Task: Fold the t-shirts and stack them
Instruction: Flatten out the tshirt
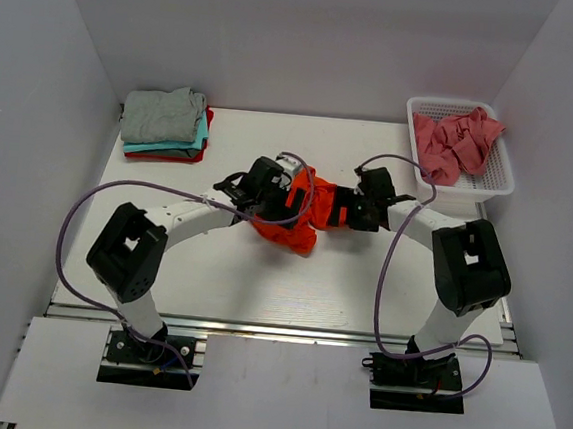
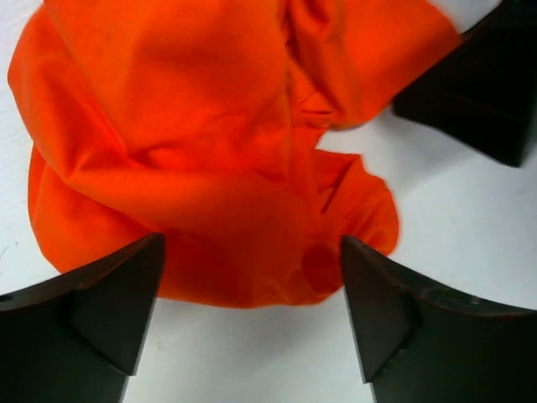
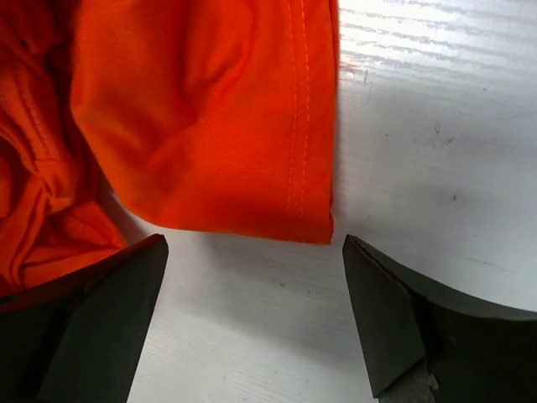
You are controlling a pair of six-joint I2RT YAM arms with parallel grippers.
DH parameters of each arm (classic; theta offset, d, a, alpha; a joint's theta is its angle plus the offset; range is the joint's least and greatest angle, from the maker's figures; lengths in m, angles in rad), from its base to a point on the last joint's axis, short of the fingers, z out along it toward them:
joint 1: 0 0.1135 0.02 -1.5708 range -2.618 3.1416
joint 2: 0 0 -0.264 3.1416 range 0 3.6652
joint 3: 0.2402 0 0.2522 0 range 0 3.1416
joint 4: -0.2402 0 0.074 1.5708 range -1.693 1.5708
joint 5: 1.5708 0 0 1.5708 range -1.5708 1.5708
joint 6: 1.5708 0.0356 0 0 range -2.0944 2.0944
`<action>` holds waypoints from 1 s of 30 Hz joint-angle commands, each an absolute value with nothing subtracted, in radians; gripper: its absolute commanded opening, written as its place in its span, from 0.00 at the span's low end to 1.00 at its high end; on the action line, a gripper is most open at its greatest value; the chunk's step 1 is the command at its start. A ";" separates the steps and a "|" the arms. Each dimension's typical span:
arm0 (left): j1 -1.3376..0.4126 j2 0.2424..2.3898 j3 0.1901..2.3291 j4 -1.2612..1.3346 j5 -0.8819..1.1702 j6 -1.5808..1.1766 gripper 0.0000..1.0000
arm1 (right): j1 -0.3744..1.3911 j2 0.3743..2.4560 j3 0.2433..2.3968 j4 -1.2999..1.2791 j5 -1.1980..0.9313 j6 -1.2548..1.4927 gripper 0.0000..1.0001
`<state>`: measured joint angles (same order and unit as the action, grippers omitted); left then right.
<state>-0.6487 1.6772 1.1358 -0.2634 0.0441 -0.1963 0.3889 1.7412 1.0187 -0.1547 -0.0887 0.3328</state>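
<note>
A bright orange-red t-shirt [image 1: 291,225] lies crumpled in the middle of the white table [image 1: 260,292]. My left gripper [image 1: 276,196] hovers at its left side, my right gripper [image 1: 342,211] at its right side. In the left wrist view the orange cloth [image 2: 210,151] bulges up to the open left gripper [image 2: 252,245], with its rounded edge lying between the fingertips. In the right wrist view a stitched hem [image 3: 302,126] ends just ahead of the open right gripper [image 3: 252,245], with bare table between the fingers. Neither gripper holds anything.
Folded t-shirts sit stacked at the back left, grey [image 1: 163,113] on top of teal and red. A white mesh basket [image 1: 495,183] at the back right holds dusty pink t-shirts [image 1: 456,141]. White walls enclose the table on three sides.
</note>
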 commanded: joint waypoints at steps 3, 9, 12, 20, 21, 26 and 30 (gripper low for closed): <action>-0.667 1.730 1.200 -0.341 -0.072 -0.198 0.83 | 0.402 1.763 1.032 -0.095 -0.074 0.403 0.87; -0.667 1.709 1.209 -0.324 -0.150 -0.273 0.21 | 0.410 1.799 1.031 -0.038 -0.075 0.399 0.67; -0.667 1.677 1.209 -0.284 -0.172 -0.293 0.11 | 0.413 1.844 1.084 -0.055 -0.084 0.396 0.39; -0.667 1.556 1.221 -0.285 -0.291 -0.273 0.00 | 0.422 1.705 1.024 0.034 0.136 0.425 0.00; -0.667 1.516 1.221 -0.285 -0.335 -0.273 0.00 | 0.419 1.645 1.011 0.076 0.178 0.422 0.00; -0.667 1.376 1.230 -0.285 -0.488 -0.252 0.00 | 0.420 1.349 0.904 0.178 0.355 0.394 0.00; -0.667 1.255 1.230 -0.239 -0.606 -0.200 0.00 | 0.419 1.146 0.827 0.308 0.448 0.309 0.00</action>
<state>-0.6632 1.3693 1.1889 -0.2939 -0.4610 -0.2424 0.4191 1.2655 0.8742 0.1497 0.3027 0.3775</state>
